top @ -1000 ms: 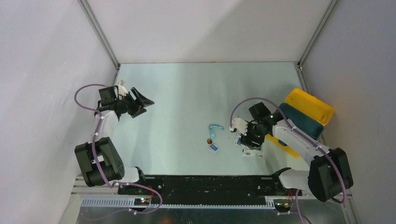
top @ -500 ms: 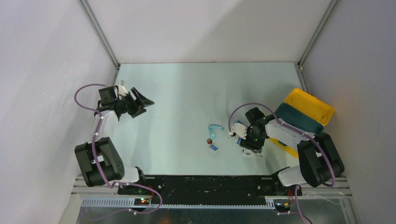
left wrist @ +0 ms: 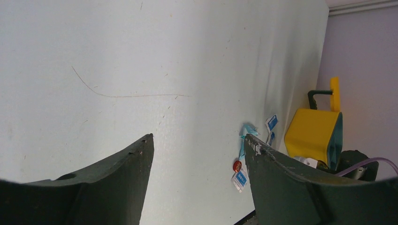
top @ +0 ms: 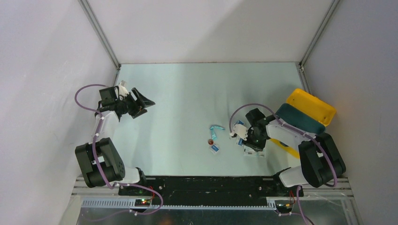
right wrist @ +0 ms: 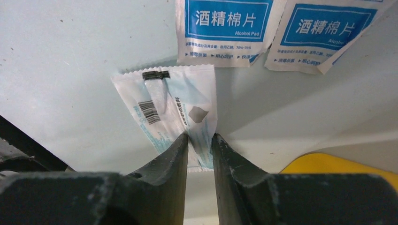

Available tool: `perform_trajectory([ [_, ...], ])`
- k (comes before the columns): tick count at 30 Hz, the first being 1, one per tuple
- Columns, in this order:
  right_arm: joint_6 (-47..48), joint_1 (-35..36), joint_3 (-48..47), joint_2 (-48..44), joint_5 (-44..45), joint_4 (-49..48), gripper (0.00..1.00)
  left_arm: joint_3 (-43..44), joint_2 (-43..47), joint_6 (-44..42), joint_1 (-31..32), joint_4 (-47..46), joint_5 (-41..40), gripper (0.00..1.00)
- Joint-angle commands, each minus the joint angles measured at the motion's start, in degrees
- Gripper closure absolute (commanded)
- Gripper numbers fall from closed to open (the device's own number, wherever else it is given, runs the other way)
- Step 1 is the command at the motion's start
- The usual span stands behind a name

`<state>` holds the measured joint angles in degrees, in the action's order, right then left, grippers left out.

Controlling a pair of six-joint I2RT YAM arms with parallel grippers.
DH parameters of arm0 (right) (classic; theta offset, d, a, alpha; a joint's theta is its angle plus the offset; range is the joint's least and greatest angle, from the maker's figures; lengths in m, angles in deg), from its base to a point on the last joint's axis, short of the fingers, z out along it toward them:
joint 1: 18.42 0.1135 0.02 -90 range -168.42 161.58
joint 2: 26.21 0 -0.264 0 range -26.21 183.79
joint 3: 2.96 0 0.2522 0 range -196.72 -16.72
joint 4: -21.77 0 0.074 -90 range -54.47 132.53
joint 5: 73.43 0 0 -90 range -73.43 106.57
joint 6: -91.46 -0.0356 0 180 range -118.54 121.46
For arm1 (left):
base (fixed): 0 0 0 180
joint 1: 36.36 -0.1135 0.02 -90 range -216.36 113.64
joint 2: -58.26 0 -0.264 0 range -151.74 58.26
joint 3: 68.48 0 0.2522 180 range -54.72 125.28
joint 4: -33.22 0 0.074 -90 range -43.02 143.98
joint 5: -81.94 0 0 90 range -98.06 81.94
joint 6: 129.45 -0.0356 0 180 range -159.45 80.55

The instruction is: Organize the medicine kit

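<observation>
Right wrist view: the upper frame edge cuts off two white-and-blue alcohol pad packets (right wrist: pixel 224 28); the jaws hide the lower end of the white barcoded foil sachet (right wrist: pixel 173 105); the boxy bright-yellow plastic medicine kit (right wrist: pixel 338 165) shows only a sliver, lower right. Top view: the small red round item (top: pixel 210 141) is too small to identify.

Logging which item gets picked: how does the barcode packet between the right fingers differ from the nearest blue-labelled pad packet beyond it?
The barcode packet is plain white with faint print; the pad packet carries a solid blue label. The barcode packet has its lower end between the closing right jaws; the pad packet lies free. Both are small sealed white sachets.
</observation>
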<state>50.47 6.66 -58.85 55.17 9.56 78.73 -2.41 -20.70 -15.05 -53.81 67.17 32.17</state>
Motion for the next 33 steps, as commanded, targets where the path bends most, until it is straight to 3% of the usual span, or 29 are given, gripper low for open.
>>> perform_trajectory([
  [1,0.29,0.15,1.46,-3.86,3.18,-2.69,0.73,2.20,0.89,-0.71,-0.31,-0.93,0.38,0.25],
  [7,-0.09,0.35,-0.99,-10.03,4.15,0.00,0.79,2.36,0.82,-0.63,-0.30,-0.94,0.42,0.25],
  [12,-0.44,0.32,-4.48,-15.04,3.55,1.32,0.93,2.35,0.78,-0.68,-0.30,-1.02,0.43,0.25],
  [21,-5.12,-1.51,-14.13,-21.67,-0.99,6.28,0.95,2.52,0.29,-0.54,-0.27,-0.95,0.68,0.25],
  [27,-6.20,-8.38,-19.45,-22.90,-1.11,7.08,0.97,2.79,-0.16,-0.24,-0.32,-1.01,1.12,0.25],
  [33,-0.65,-18.40,-20.14,-22.66,0.33,7.32,0.98,2.65,-0.12,-0.32,-0.37,-0.95,1.04,0.26],
])
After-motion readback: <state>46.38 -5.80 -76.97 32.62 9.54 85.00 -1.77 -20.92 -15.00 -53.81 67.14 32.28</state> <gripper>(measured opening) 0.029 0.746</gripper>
